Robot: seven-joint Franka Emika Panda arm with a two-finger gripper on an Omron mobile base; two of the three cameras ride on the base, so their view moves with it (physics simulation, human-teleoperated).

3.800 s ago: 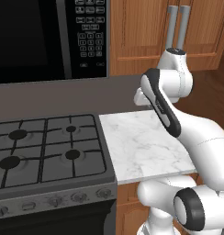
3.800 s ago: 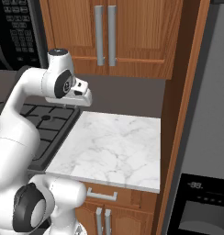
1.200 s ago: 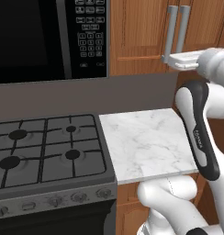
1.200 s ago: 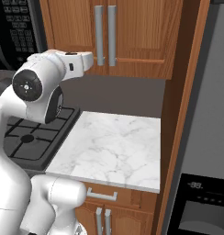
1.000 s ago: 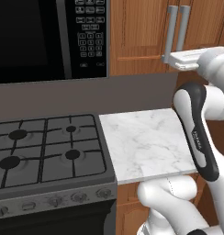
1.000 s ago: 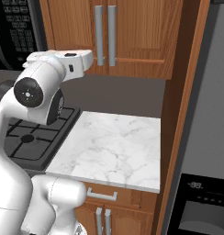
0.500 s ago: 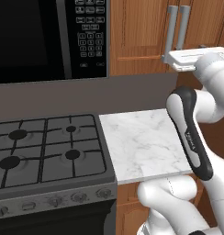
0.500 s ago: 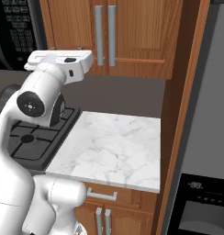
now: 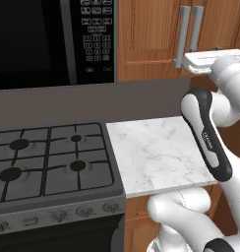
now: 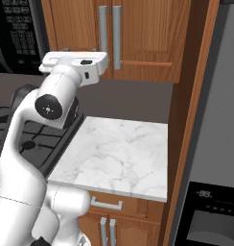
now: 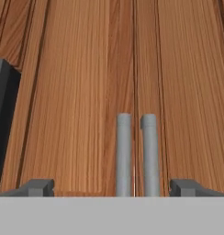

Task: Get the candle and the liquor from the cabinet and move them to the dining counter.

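Gripper [image 11: 112, 188] spread wide, tips either side of the two grey handles [image 11: 136, 153], clamped on nothing. Facing the closed wooden cabinet [image 11: 86, 82]; candle and bottle presumably shut inside. Best to settle on one bar, centre it between the tips, close firmly, then pull along the door's arc. Below, a marble table [image 9: 159, 152] beside the gas stove [image 9: 48, 160]. Microwave [image 9: 48, 42] to the left, tall dark appliance [image 10: 210, 158] to the right.

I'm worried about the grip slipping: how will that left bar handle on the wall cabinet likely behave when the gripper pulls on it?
The left bar handle looks like smooth grey metal, so probably stiff but somewhat slippery. It is slim and round, with the gripper open wide around both handles, so closing should centre on one. The cabinet door is shut and likely swings, not slides.
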